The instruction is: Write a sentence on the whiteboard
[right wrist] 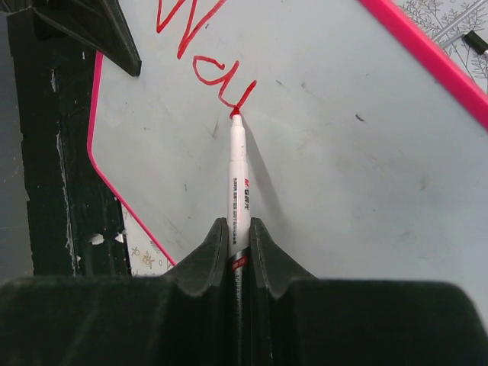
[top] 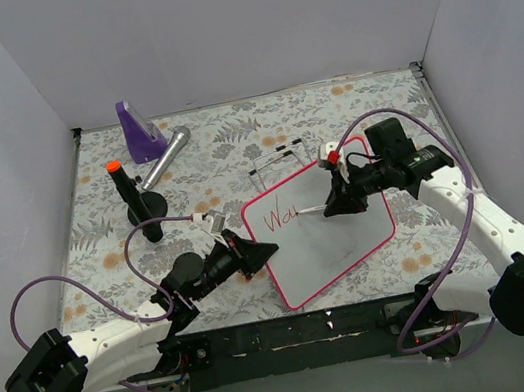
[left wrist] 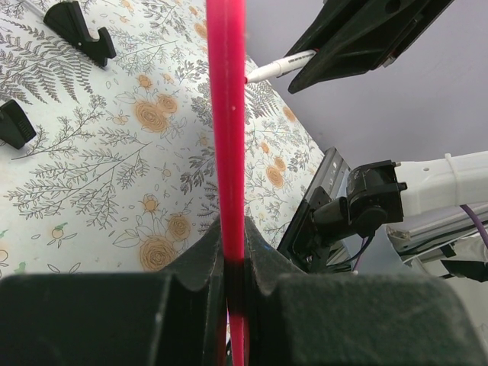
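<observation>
The whiteboard (top: 337, 249) lies tilted on the flowered table, white with a pink-red frame. Red lettering "Wa" plus a started stroke (top: 280, 218) stands at its upper left; it also shows in the right wrist view (right wrist: 200, 53). My left gripper (top: 264, 252) is shut on the board's left frame edge (left wrist: 227, 114). My right gripper (top: 337, 206) is shut on a white marker (right wrist: 239, 187), whose red tip (right wrist: 235, 113) touches the board at the end of the last stroke. The marker also shows in the left wrist view (left wrist: 278, 67).
A black stand with an orange-capped marker (top: 131, 201) stands at the left. A purple object (top: 139, 129) and a silver microphone (top: 167, 155) lie at the back left. Black clips (top: 276, 158) lie behind the board; two show in the left wrist view (left wrist: 76, 29).
</observation>
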